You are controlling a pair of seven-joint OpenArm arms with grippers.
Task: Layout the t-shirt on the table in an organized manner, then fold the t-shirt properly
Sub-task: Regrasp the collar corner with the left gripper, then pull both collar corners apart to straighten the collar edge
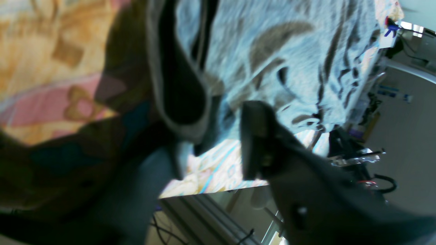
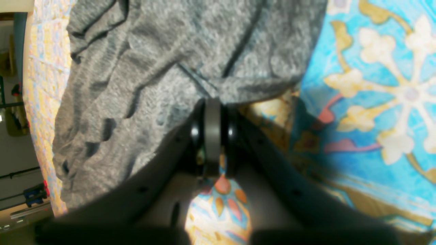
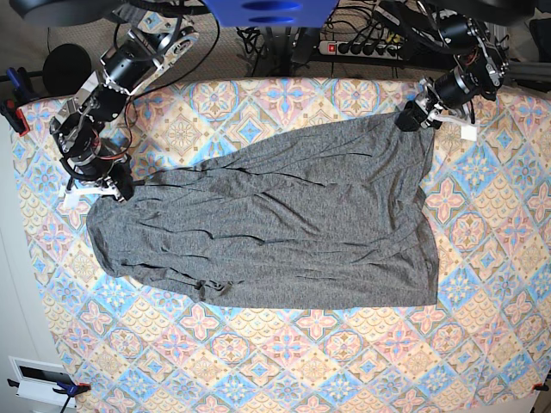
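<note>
The dark heather-grey t-shirt [image 3: 275,228] lies spread and wrinkled across the patterned table [image 3: 344,361]. My right gripper [image 3: 120,188] is at the shirt's left corner. In the right wrist view this gripper [image 2: 213,136] is shut, with a strip of the t-shirt [image 2: 177,58] pinched between its pads. My left gripper [image 3: 411,119] is at the shirt's far right corner. In the left wrist view its jaws [image 1: 218,136] stand apart with the table [image 1: 211,170] showing between them. The t-shirt hem [image 1: 180,95] hangs in a loop by one finger.
A power strip [image 3: 362,47] and cables lie behind the table's far edge. A blue clamp [image 3: 13,107] grips the table's left edge. A white device [image 3: 39,379] sits off the table's front left corner.
</note>
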